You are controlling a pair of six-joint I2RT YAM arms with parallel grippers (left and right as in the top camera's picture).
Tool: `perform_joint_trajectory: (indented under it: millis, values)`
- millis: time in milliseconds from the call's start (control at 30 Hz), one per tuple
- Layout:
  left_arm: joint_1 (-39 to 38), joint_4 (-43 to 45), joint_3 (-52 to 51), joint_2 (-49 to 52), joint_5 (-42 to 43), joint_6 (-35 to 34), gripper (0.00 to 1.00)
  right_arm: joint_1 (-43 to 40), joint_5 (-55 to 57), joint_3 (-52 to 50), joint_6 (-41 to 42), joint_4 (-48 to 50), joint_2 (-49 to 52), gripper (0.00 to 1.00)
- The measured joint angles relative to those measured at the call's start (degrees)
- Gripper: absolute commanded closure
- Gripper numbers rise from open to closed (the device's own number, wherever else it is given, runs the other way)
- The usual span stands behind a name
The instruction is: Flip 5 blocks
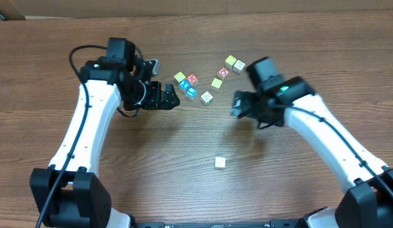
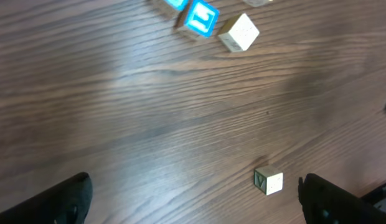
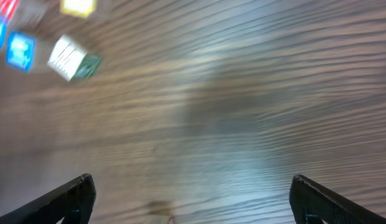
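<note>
Both arms bend inward over the surface [image 1: 184, 164]; left tool [image 1: 166, 97] and right tool [image 1: 237, 105] released, empty, flanking the blocks [image 1: 206, 97].

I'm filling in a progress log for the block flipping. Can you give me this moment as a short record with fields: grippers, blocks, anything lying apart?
left gripper: open, empty, just left of the block group
right gripper: open, empty, just right of the group
block group: loose cluster; yellow, red, blue and pale faces
white block: group's near edge, between the two grippers
lone block: pale, apart from the group, nearer the robot
</note>
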Motion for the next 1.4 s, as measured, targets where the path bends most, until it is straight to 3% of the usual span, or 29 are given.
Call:
perform_joint_trajectory:
  millis: [200, 367, 533, 733, 767, 867, 933, 1200, 1400]
  values:
    - [-10.27, 7.91, 0.15, 5.35, -4.33, 1.2, 0.11, -11.21, -7.06, 0.0, -4.07, -0.42, 0.0, 0.0]
    - [-17.11, 14.49, 0.42, 12.5, -10.78, 0.74, 0.09, -13.11, -9.88, 0.0, -6.73, -1.62, 0.0, 0.0]
    - [-19.54, 15.56, 4.5, 20.15, -15.98, 0.31, 0.17, -13.11, -11.3, 0.0, -8.26, -2.51, 0.0, 0.0]
    - [-19.45, 15.39, 11.85, 26.03, -18.56, 3.06, 0.18, -13.11, -11.8, 0.0, -8.76, -3.39, 0.0, 0.0]
    - [-19.45, 15.45, 12.94, 26.6, -18.71, 4.02, 0.2, -13.11, -11.8, 0.0, -8.85, -3.39, 0.0, 0.0]
    - [-19.47, 15.8, 14.29, 27.12, -18.93, 6.25, 0.47, -13.11, -11.78, 0.0, -8.96, -3.41, 0.0, 0.0]
    - [-19.52, 15.76, 14.6, 27.15, -18.93, 7.85, 0.53, -13.11, -11.82, 0.0, -9.03, -3.43, 0.0, 0.0]
    - [-19.52, 15.61, 14.62, 27.21, -16.72, 12.28, 0.42, -13.11, -11.82, 0.0, -9.27, -3.52, 0.0, 0.0]
    - [-19.52, 15.63, 14.67, 28.09, -14.93, 13.73, 0.44, -13.11, -11.78, 0.0, -9.29, -4.42, 0.0, 0.0]
